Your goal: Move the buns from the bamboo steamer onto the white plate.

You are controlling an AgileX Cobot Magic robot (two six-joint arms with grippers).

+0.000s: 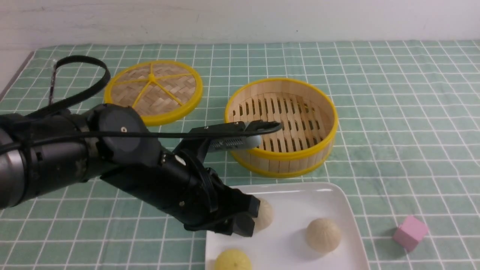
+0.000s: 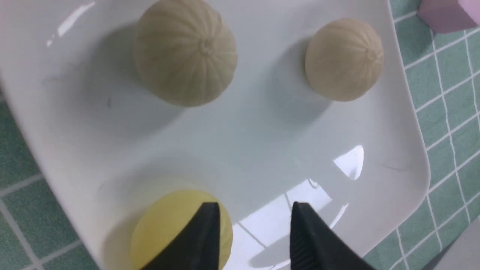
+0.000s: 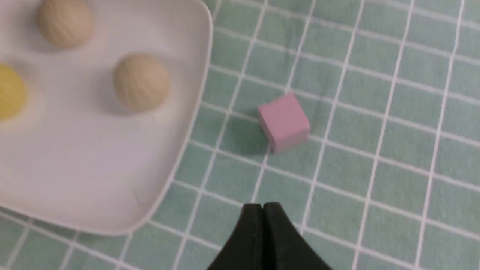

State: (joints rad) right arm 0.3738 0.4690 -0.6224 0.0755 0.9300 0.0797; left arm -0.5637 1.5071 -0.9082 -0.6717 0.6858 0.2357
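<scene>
just beside left pincer (image 2: pixel 255 207), yellow bun (image 2: pixel 165 227)

The left tool (image 2: pixel 255 210) stands spread apart, the right tool (image 3: pixel 263 206) pressed together

The right end effector (image 3: pixel 263 207) hangs over the green checked cloth (image 3: pixel 375 75) that covers the bench, its two black fingertips pressed together with nothing between them. A pink cube (image 3: pixel 284 120) sits on the cloth near the tips, just beside the rounded corner of the white plate (image 3: pixel 93 195) but not touching it. Three buns lie on the plate, each apart from the others: one beige bun (image 3: pixel 141 81) nearest the cube, a second beige bun (image 3: pixel 64 22) further in, and a pale yellow bun (image 3: pixel 10 92) cut off by the frame edge
</scene>
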